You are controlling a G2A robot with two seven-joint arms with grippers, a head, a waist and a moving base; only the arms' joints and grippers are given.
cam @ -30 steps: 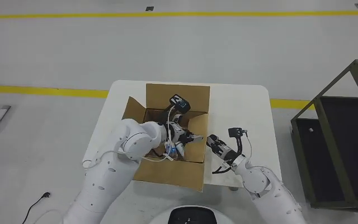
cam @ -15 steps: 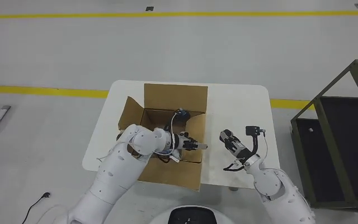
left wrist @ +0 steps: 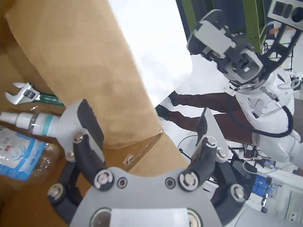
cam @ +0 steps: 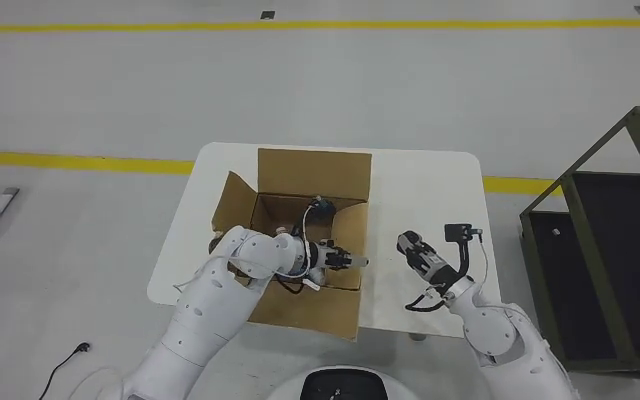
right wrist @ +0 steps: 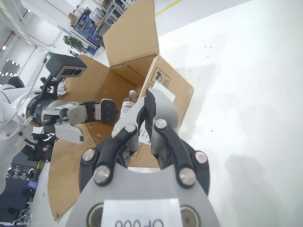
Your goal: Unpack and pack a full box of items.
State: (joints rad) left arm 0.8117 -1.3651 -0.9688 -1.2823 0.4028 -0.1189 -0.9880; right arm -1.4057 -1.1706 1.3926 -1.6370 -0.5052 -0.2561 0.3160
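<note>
An open cardboard box (cam: 310, 305) stands in the middle of the white table (cam: 430, 190). In the left wrist view a clear bottle with a blue label (left wrist: 21, 142) and a silver wrench with a green handle (left wrist: 26, 94) lie inside it. My left gripper (cam: 350, 260) is open at the box's right wall, and that wall (left wrist: 99, 72) shows between its fingers (left wrist: 90, 124). My right gripper (cam: 408, 243) hangs over bare table to the right of the box, shut with nothing in it. In the right wrist view the bottle (right wrist: 129, 102) lies beyond the right gripper (right wrist: 149, 107).
The box's back flap (cam: 315, 170) stands up and its left flap (cam: 228, 195) leans outward. A green-framed cart (cam: 590, 260) stands on the floor off the table's right side. Bare table lies right of and behind the box.
My left gripper has come down at the box's right wall. My right gripper has drawn away from the box, further right over the table.
</note>
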